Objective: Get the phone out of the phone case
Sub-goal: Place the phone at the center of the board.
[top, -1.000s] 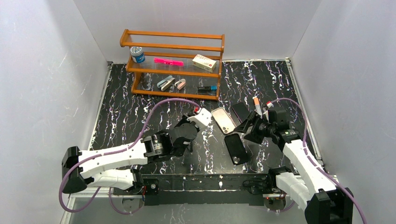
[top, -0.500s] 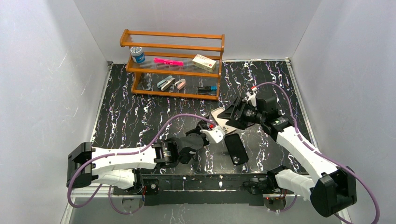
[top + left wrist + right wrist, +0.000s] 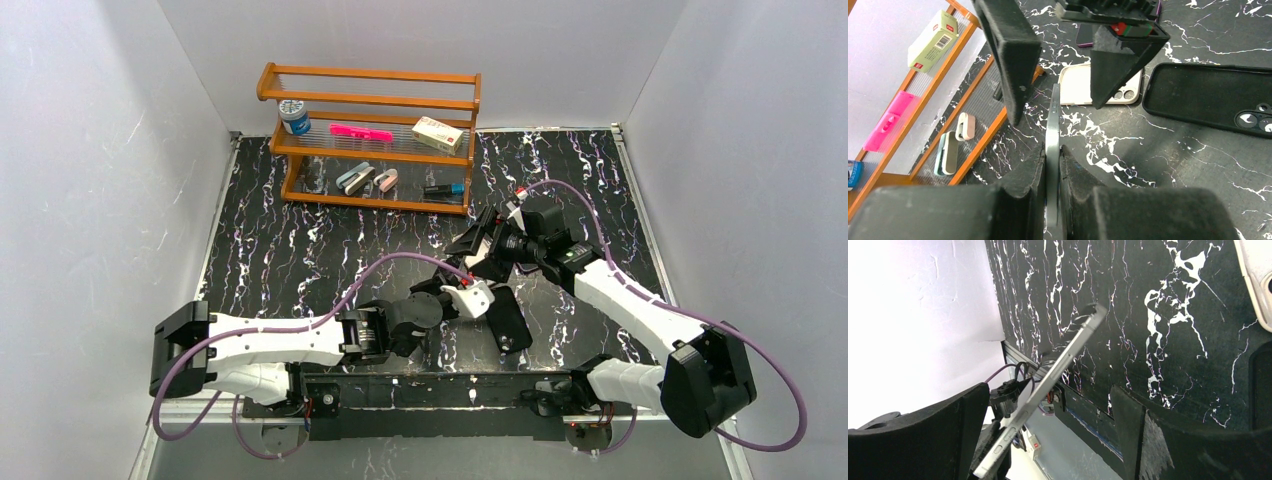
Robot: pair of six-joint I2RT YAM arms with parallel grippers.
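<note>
Black marble-veined table carries a wooden rack along its far edge, left of centre. Both arms meet near the middle.

Reaching in from the near left, the left gripper is clenched on the phone. The phone stands on its thin edge between the pads, out of any case, with its free end pointing away from the wrist.

The right gripper comes in from the right with its jaws spread wide. One finger stands on each side of the phone's free end. Its own camera shows a gap between the phone and both fingers, so it grips nothing.

A black case lies flat and empty on the table just right of the grippers. A cream case lies flat beyond them, partly hidden by the right gripper's fingers.

A second ago the left gripper was farther from the near edge and more to the left, beside the cream case. The right gripper sat off to the right with narrower jaws. Since then the left has drawn nearer and rightward, and the right has swung left to meet it. The black case has not moved.
</note>
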